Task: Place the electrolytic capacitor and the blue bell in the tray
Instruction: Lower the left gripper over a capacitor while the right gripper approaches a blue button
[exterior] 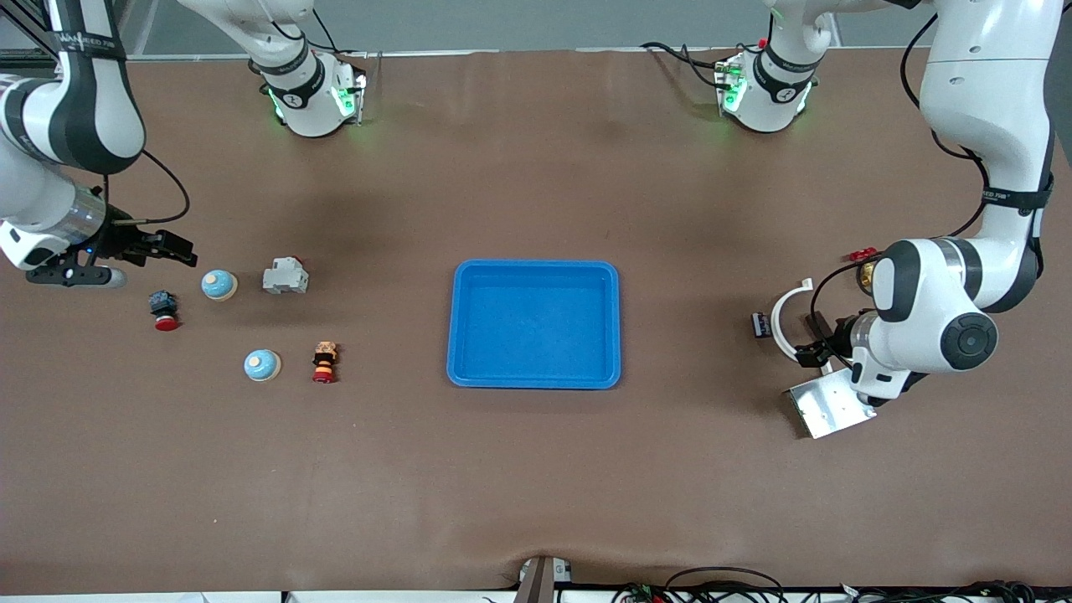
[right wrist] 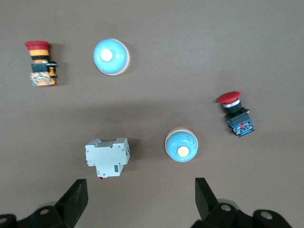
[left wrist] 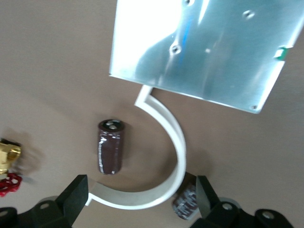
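The bright-blue tray (exterior: 536, 270) lies mid-table, with nothing in it. Two blue bells sit toward the right arm's end: one (exterior: 219, 285) (right wrist: 181, 145) beside a grey breaker, the other (exterior: 262, 365) (right wrist: 111, 56) nearer the front camera. A brown electrolytic capacitor (left wrist: 111, 146) lies inside a white curved piece (left wrist: 176, 142). A second capacitor (left wrist: 186, 202) (exterior: 760, 324) lies just outside it. My left gripper (left wrist: 141, 199) (exterior: 816, 345) is open above the white piece. My right gripper (right wrist: 140, 199) (exterior: 163, 248) is open and empty over bare table beside the first bell.
A grey breaker (exterior: 285, 276) and two red-capped push buttons (exterior: 164, 310) (exterior: 324, 362) lie among the bells. A silver metal plate (exterior: 829, 404) (left wrist: 199, 47) and a brass valve (left wrist: 7, 159) lie by the left gripper.
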Tool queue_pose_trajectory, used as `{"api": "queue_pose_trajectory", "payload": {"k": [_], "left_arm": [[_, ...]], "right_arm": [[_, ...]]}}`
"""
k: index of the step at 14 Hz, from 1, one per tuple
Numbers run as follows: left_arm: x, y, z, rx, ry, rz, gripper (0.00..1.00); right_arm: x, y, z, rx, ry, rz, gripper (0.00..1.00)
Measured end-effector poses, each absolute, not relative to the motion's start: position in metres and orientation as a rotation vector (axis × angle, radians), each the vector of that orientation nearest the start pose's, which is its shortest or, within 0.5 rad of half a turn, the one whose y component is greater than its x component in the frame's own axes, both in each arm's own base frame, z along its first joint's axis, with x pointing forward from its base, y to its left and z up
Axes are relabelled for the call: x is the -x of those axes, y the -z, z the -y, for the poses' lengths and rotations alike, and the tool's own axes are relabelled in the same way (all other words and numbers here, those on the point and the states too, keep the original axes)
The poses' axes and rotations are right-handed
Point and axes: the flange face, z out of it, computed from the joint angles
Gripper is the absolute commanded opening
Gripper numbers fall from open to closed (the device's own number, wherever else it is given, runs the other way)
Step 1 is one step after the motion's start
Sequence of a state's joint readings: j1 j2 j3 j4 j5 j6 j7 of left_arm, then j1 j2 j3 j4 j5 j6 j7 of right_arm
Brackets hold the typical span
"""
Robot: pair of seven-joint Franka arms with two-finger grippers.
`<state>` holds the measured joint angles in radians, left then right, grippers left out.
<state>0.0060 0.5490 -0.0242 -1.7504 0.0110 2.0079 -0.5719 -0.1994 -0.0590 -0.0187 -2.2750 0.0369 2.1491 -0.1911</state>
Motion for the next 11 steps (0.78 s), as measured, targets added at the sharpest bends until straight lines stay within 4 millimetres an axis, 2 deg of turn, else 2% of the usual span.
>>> {"api": "queue_pose_trajectory", "payload": {"k": [4,8,11], "left_arm": [[-0.622,-0.238,-0.008,2.897,-0.431,0.826,1.0],[-0.613,-0.244,-0.028,2.904,-0.421,0.843,1.0],[-0.602,-0.234,-0.027,2.916,-0.384,0.844,1.0]], "right_arm": [[-0.469,-0.338,0.103,3.101,-0.072,-0.073,1.0],[-0.455,-0.315,0.101,3.106,-0.057,-0.013,1.0],[-0.448,-0.304,0.12,3.113,-0.018,0.048,1.0]]}}
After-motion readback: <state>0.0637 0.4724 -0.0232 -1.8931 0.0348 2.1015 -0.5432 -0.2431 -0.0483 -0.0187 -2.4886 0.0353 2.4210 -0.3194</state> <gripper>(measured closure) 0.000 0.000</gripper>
